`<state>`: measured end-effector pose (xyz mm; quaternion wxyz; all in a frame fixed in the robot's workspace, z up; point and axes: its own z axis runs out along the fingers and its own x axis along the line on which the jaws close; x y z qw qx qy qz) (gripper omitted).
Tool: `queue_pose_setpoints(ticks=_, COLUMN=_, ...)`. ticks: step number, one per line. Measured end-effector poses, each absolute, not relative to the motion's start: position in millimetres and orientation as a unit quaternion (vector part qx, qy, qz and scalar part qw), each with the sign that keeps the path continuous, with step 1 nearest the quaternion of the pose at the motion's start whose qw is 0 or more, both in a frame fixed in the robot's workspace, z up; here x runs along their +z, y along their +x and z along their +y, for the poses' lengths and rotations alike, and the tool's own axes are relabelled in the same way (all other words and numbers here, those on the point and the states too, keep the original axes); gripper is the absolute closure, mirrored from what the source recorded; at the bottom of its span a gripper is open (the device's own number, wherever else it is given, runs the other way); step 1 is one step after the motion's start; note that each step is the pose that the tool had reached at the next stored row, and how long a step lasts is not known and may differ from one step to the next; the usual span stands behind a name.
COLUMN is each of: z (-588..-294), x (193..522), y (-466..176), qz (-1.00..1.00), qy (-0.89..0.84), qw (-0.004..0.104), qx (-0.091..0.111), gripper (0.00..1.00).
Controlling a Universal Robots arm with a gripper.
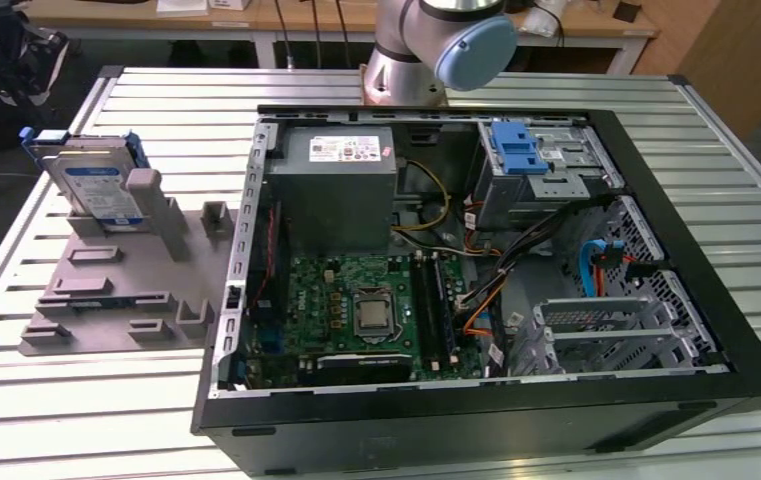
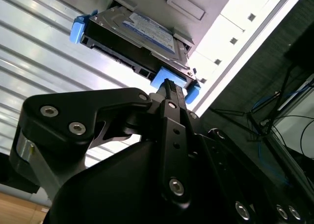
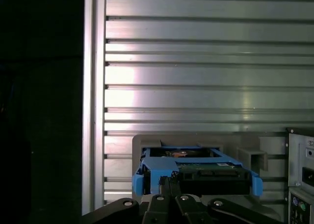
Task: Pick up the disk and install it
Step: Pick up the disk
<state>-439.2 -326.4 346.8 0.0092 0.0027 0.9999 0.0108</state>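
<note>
The disk [image 1: 93,185] stands upright in a grey holder [image 1: 87,330] on the slatted counter [image 1: 73,425], at ten o'clock from the open computer case [image 1: 487,425] in the exterior view. In both wrist views the jaws, drawn together and empty, hang close to its blue bracket [image 3: 152,169].

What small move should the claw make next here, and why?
Probably a short advance onto the blue bracket of the disk. The disk stands in its grey holder, outside the case, and in the second wrist view the claw sits close by the bracket; contact cannot be told.
</note>
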Motion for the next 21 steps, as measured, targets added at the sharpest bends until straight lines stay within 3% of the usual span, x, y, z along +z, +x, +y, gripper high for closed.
queue_pose_setpoints(ticks=21, z=-326.5, x=346.1, y=-439.2, qz=0.994, qy=-0.112, qw=0.008, qx=0.011, gripper=0.89)
